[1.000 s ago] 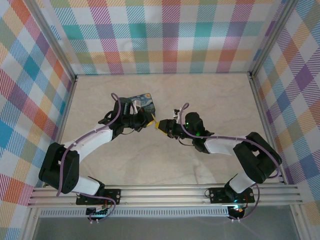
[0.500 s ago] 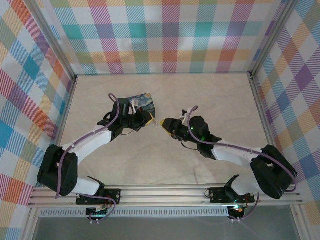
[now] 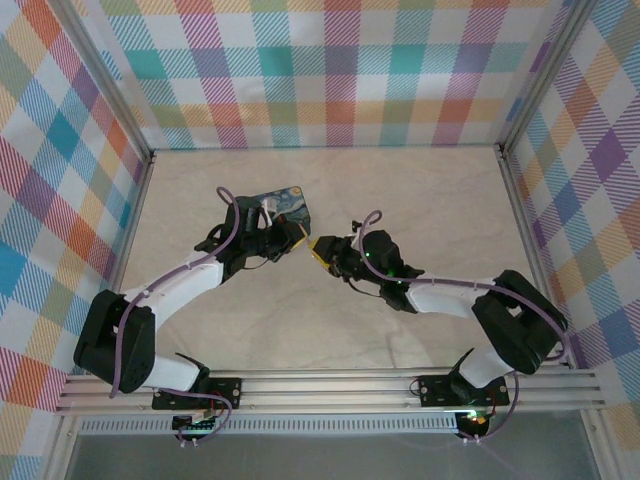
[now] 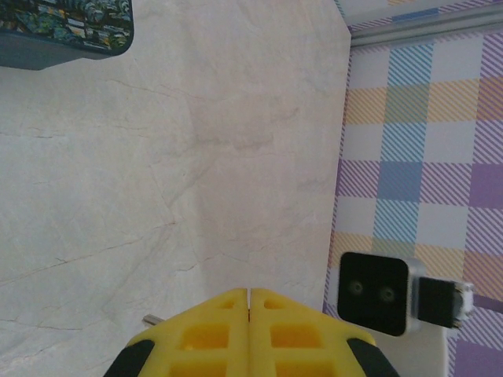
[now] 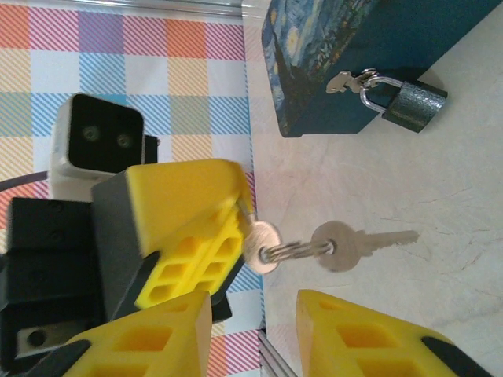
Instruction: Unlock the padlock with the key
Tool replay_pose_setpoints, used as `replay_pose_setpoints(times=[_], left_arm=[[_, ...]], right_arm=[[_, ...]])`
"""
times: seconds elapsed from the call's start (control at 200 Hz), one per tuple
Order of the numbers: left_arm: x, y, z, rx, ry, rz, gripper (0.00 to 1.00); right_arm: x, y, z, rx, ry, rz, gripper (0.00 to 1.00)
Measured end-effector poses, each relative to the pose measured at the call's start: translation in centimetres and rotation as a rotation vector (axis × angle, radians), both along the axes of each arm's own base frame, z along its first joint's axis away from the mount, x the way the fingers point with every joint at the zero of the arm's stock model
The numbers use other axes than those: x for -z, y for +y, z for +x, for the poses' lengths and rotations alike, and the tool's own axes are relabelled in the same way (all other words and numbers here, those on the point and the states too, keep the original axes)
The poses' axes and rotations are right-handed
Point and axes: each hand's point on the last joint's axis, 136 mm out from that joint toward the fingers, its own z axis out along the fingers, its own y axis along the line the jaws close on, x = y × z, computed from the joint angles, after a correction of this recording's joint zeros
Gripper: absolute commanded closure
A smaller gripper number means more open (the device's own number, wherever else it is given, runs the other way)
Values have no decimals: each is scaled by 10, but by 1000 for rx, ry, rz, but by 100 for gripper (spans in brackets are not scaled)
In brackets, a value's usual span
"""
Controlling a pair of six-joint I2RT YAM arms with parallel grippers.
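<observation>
Beside the box (image 5: 330,47), mid-handover: left claw (image 4: 248,302) pinching spare key (image 5: 259,239), right claw (image 5: 255,314) spread near dangling key (image 5: 357,243); next, likely closing squarely on it.

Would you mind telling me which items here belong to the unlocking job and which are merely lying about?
In the job: padlock; ringed keys, one pinched by the left end effector; open right end effector.
Merely about: blue painted box carrying the padlock; plaid walls.

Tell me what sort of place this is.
Likely a robot-manipulation test cell: a left arm and right arm bolted to an aluminium rail, a marble-look tabletop, and plaid-patterned walls boxing it in.
</observation>
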Motion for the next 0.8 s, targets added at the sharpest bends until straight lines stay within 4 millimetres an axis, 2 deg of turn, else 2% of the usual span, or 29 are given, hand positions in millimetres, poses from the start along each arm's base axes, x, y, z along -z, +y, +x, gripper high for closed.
replay_pose_setpoints(times=[0.145,0.465,0.8], left_arm=[[-1,-2,-2,7,-2,-1,100],[-1,-4,-4,14,-2,-1,100],[-3,-8,-4,9,-1,-31,100]], right_arm=[[5,2,3,9,16,8,69],[-1,2,9,41,-7,27,78],[-1,0,13,62,-14,27,82]])
